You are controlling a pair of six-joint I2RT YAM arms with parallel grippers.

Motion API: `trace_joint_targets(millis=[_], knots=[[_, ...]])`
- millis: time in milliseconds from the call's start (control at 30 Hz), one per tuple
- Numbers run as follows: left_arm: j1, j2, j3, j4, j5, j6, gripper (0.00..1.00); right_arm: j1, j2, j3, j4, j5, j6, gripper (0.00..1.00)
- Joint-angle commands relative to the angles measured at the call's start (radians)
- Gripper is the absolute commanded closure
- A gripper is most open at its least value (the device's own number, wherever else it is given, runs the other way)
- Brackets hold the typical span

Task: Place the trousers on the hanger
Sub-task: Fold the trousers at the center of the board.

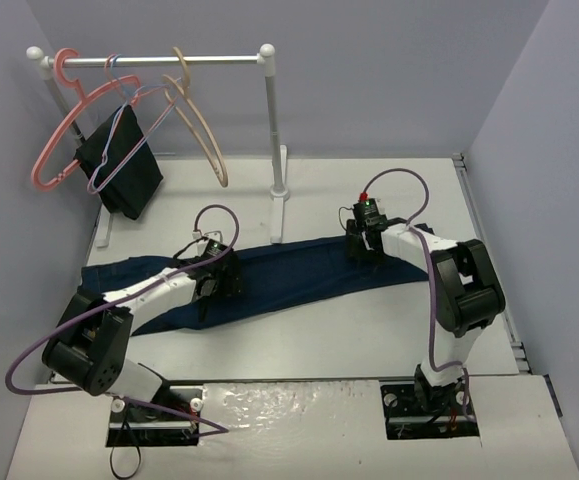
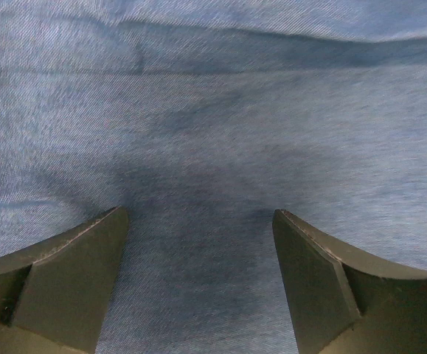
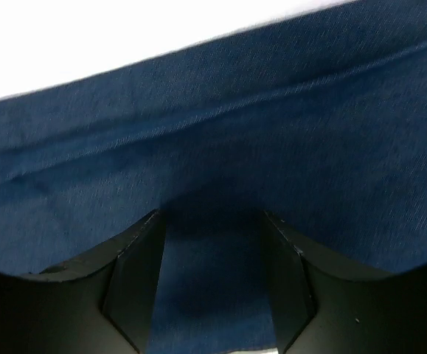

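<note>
Now the left tool (image 1: pixel 217 284) and right tool (image 1: pixel 361 250) stand spread over trousers (image 1: pixel 299 275) on the white table (image 1: pixel 369 330), lilac walls (image 1: pixel 389 80) around.

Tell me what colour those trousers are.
The trousers are dark navy blue; right wrist view shows it best.

Left arm (image 1: pixel 154 290), right arm (image 1: pixel 409 240): white links, bulky black joints, looping purple cables (image 1: pixel 431 300). Small red tip (image 1: pixel 366 196) atop right wrist. Wedge-shaped dark grey fingers (image 2: pixel 66 280), flat inner faces.
</note>
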Motion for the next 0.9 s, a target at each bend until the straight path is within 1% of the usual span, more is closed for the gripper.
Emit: trace_joint_targets(millis=[0,100,200,300,367,467,600,767,867], knots=[[0.020,-0.042,0.004,-0.034,-0.050,-0.046,0.23,0.013,-0.088,-0.119,-0.044,0.002,0.089,0.50],[0.045,-0.075,-0.011,-0.060,-0.055,-0.046,0.23,0.023,-0.131,-0.178,-0.073,-0.002,0.117,0.50],[0.040,-0.147,-0.010,-0.054,-0.042,0.020,0.23,0.052,-0.191,-0.176,-0.098,-0.013,0.097,0.50],[0.026,-0.206,0.000,-0.054,0.001,0.062,0.23,0.080,-0.257,-0.127,-0.118,-0.045,0.035,0.51],[0.023,-0.280,0.011,-0.066,0.028,0.081,0.23,0.105,-0.299,-0.060,-0.119,-0.075,-0.015,0.51],[0.023,-0.378,0.048,-0.143,0.046,0.115,0.23,0.131,-0.311,0.016,-0.114,-0.161,-0.134,0.51],[0.025,-0.481,0.120,-0.257,0.011,0.166,0.23,0.140,-0.237,0.127,-0.111,-0.226,-0.245,0.53],[0.031,-0.581,0.183,-0.381,-0.071,0.241,0.22,0.147,-0.086,0.276,-0.103,-0.395,-0.481,0.55],[0.035,-0.627,0.203,-0.421,-0.117,0.281,0.21,0.147,-0.011,0.350,-0.115,-0.471,-0.562,0.57]])
